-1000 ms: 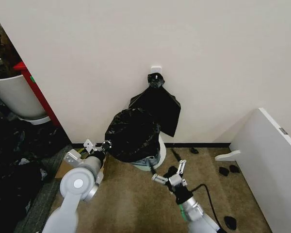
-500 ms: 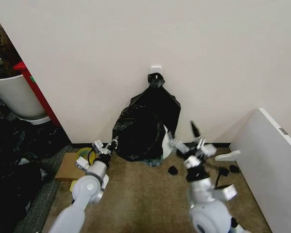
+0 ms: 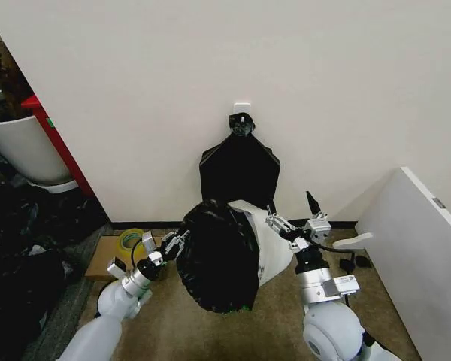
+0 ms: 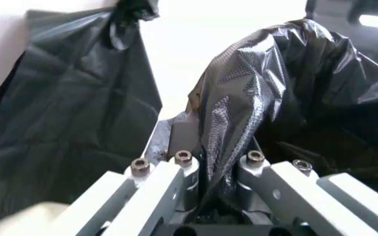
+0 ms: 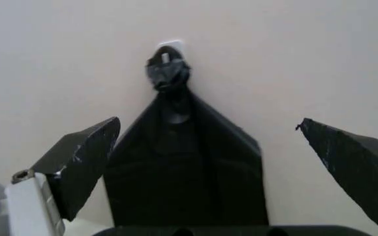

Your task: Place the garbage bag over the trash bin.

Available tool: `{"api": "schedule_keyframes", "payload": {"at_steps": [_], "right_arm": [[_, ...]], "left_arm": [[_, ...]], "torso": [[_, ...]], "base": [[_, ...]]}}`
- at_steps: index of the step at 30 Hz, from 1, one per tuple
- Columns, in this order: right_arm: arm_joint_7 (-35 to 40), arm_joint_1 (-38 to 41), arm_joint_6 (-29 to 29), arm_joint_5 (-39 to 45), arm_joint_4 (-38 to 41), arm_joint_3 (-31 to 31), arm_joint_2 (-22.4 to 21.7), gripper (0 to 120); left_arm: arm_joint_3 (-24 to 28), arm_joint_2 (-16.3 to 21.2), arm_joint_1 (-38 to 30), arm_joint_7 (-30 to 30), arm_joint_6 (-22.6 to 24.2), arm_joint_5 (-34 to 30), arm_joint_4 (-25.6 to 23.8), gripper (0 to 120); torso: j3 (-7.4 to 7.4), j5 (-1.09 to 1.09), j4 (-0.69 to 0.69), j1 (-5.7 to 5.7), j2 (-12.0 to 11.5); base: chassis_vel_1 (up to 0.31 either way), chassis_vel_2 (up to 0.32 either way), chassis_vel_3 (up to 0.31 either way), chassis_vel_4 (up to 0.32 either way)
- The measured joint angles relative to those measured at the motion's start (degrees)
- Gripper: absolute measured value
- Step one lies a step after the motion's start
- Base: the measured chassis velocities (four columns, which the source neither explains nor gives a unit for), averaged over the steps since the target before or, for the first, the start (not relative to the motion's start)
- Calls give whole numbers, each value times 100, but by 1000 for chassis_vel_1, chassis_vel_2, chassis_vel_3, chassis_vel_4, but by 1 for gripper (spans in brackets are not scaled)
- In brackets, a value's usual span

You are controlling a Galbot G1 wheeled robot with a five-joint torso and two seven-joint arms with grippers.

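The black garbage bag drapes over the top, front and left side of the cream-white trash bin. The bin's right side stays bare, and a sliver of green base shows at the bottom. My left gripper is at the bag's left edge, shut on a fold of the crinkly plastic. The left wrist view shows the film pinched in my left gripper. My right gripper hovers open beside the bin's bare right side. In the right wrist view my right gripper is spread wide with nothing in it.
A flat bunch of black bags hangs from a wall hook behind the bin. A yellow tape roll sits on a cardboard box at left. A white tub with red frame stands far left, a white panel at right.
The bag has come further down from the bin's top and now sheathes most of the bin, nearer me. My right arm rose a little at the bin's right side. My left gripper followed the bag.
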Motion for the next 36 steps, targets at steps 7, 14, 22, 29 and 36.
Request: {"api": "schedule_keyframes", "payload": {"at_steps": [7,14,22,29,36], "right_arm": [[-651,42,426,-46,-196,-6,-127,100],[149,8,140,-1265,-364,104,138,100],[285,-107,90,-1893,-288,48,236,100],[360,-89,-17,-1847,-317,49,240,100],[359,-79,-19,-1844,-387,17,310,100]], "left_arm": [[6,167,-135,-167,-154,250,5,4],[299,155,339,-2833,-169,979,-907,4],[843,417,694,-6462,1517,1231,-2619,4],[1208,525,786,-8275,3512,439,-3432,4],[1447,220,870,-8286,3257,688,-3136,4]], "torso": [[0,0,0,0,0],[0,0,0,0,0],[-1,2,0,0,0],[-1,0,-1,0,0],[-1,0,-1,0,0]], "base": [[0,0,0,0],[0,0,0,0],[0,0,0,0],[0,0,0,0],[0,0,0,0]]}}
